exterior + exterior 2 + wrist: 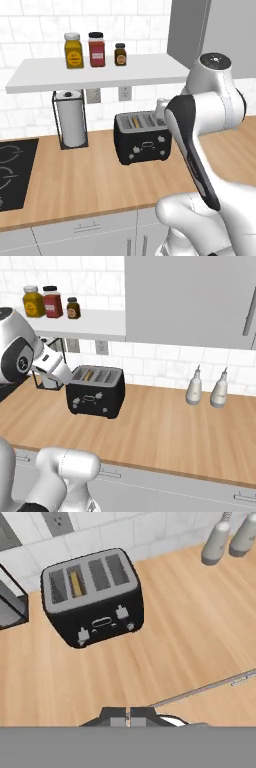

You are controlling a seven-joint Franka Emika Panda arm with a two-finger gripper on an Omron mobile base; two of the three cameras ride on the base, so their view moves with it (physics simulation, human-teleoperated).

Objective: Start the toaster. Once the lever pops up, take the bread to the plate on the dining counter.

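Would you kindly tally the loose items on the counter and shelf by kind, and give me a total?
Spice jars: 3 (yellow, red, brown)
Grey bottles: 2
Toaster: 1
Bread slice, in the toaster's slot: 1
Paper towel holder: 1
Total: 8

A black toaster [142,137] stands on a light-wood counter [100,180] near the white-tiled wall, its grey top with slots facing up and small light controls on its front. Something tan, probably the bread [136,120], shows in one slot. The white arm [200,135] rises from the lower right and hides the toaster's right end. To the left of the toaster stands a paper towel roll [71,119] in a black wire holder. At the far left edge lies a black cooktop [12,172]. Above, a white shelf [100,72] carries a yellow jar [73,50], a red jar [96,49] and a small brown jar [120,54]. Two wall outlets [125,93] sit beneath the shelf.
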